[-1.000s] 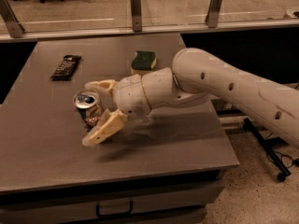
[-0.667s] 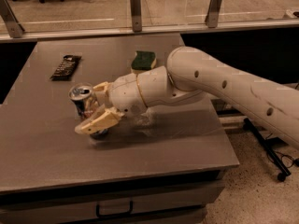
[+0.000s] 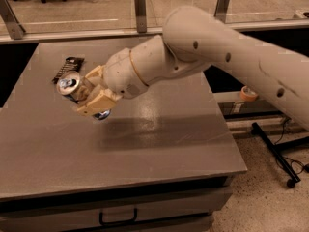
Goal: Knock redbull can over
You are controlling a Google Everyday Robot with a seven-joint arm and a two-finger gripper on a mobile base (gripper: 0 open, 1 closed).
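Notably, the redbull can [image 3: 70, 83] was held off vertical above the left part of the grey bench [image 3: 145, 149]. Its silver pull-tab top leaned toward the rear left corner, and its blue base was raised off the bench surface.

Pincer position: the pincer [image 3: 83, 94] was at the can, at the end of a cream-coloured arm [image 3: 227, 57] that reached in from the right side of the view.

Pincer state: the two tan fingers [image 3: 99, 102] were apart, one on each side of the can, with the can body between them. The near finger lay across the lower half of the can and hid part of it. The fingers pressed on the can.

Adjacent items: a flat dark snack wrapper [image 3: 67, 67] lay on the bench just behind the can top. A roll of tape [image 3: 248, 93] sat well apart, beyond the right edge of the bench. A drawer handle [image 3: 118, 219] showed on the front face below the bench top.
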